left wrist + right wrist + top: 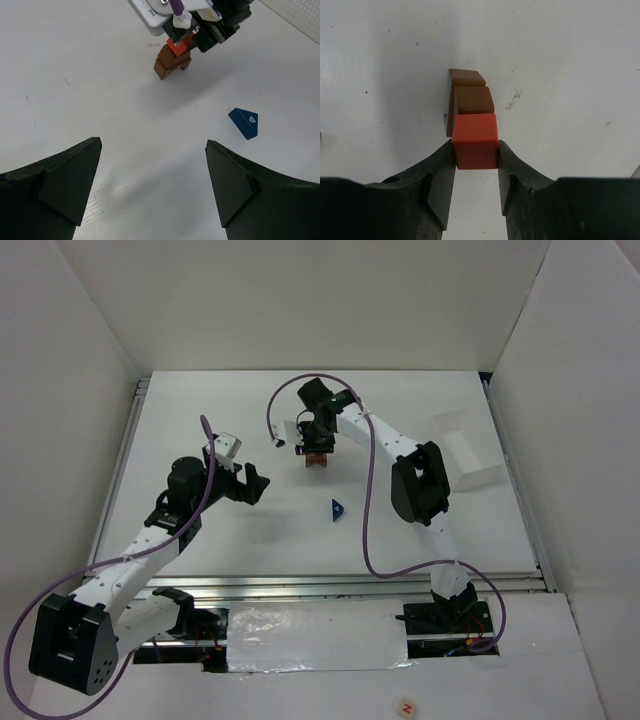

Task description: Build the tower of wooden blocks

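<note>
On white table (200,420), noted two arms: left arm (130,560) reaching in from near left, right arm (420,480) bent over far centre. Noted white tray (470,445) at far right, well apart from all blocks. Found left gripper (153,144) released, jaws spread wide with nothing between them, hovering above bare table left of centre. Found right gripper (476,150) grasping red cube (475,141) by two opposite sides, directly over brown blocks (470,95). Cannot tell whether cube rests on top brown block or hangs just above. Located brown blocks stacked at far centre of table, beneath right gripper. Located blue wedge (338,509) lying alone on table, nearer the arm bases than the stack, right of left gripper, touching nothing.
</note>
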You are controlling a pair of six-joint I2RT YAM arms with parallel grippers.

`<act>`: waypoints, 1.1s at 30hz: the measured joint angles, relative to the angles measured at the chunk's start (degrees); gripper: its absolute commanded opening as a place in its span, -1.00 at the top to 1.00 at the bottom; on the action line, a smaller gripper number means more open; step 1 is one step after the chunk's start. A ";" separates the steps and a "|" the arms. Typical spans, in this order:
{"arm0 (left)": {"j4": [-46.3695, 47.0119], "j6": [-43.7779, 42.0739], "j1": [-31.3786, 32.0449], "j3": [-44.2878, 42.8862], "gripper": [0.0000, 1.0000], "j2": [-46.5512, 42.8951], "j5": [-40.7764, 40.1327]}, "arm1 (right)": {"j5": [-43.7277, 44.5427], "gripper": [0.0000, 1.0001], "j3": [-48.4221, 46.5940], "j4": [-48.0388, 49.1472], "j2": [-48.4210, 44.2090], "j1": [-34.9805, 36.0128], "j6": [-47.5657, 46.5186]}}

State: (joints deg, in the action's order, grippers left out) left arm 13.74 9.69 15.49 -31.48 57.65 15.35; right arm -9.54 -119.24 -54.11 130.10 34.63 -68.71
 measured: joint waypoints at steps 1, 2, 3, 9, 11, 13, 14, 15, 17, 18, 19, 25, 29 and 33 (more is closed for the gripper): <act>-0.04 0.00 0.00 0.00 -0.99 0.13 0.00 | 0.09 0.67 0.00 0.02 0.00 0.00 0.00; -0.04 0.00 0.00 0.00 -0.99 0.24 0.00 | 0.13 0.66 0.00 0.02 0.00 0.00 0.00; -0.04 0.00 0.00 0.00 -0.99 0.26 0.04 | 0.17 0.65 0.00 0.02 0.00 0.00 0.00; 0.00 0.00 -0.04 0.00 -0.99 0.26 0.20 | 0.55 0.57 0.00 0.02 0.00 0.00 0.02; -0.02 0.00 -0.02 0.00 -0.99 0.26 0.20 | 0.68 0.57 0.00 0.07 0.00 0.00 0.02; -0.02 0.00 -0.04 0.00 -0.99 0.28 0.20 | 0.76 0.55 0.00 0.09 0.00 0.00 0.02; -0.02 0.00 -0.04 0.00 -0.99 0.28 0.20 | 0.81 0.55 0.00 0.11 0.00 0.00 0.02; -0.04 0.00 -0.04 0.00 -0.99 0.28 0.20 | 0.81 0.53 0.00 0.13 0.00 0.00 0.02; -0.02 0.00 -0.04 0.00 -0.99 0.28 0.20 | 0.81 0.51 0.00 0.17 0.00 0.00 0.02; -0.04 0.00 -0.04 0.00 -0.99 0.28 0.20 | 0.81 0.51 0.00 0.20 0.00 0.00 0.02; -0.04 0.00 -0.04 0.00 -0.99 0.28 0.22 | 0.79 0.51 0.00 0.20 0.00 0.00 0.02; -0.02 0.02 -0.02 0.00 -0.99 0.28 0.17 | 0.72 0.45 0.00 0.20 0.00 0.00 -0.04; -0.02 0.02 -0.02 0.00 -0.99 0.33 0.17 | 0.70 0.44 0.00 0.24 0.00 0.02 -0.20; -0.02 0.02 -0.02 0.00 -0.98 0.35 0.13 | 0.70 0.41 0.00 0.24 0.00 0.13 -0.26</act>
State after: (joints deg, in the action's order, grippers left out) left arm 13.72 9.72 15.46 -31.48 58.00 15.49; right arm -8.84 -119.24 -53.87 130.10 34.76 -68.97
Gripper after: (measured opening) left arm 0.993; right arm 0.431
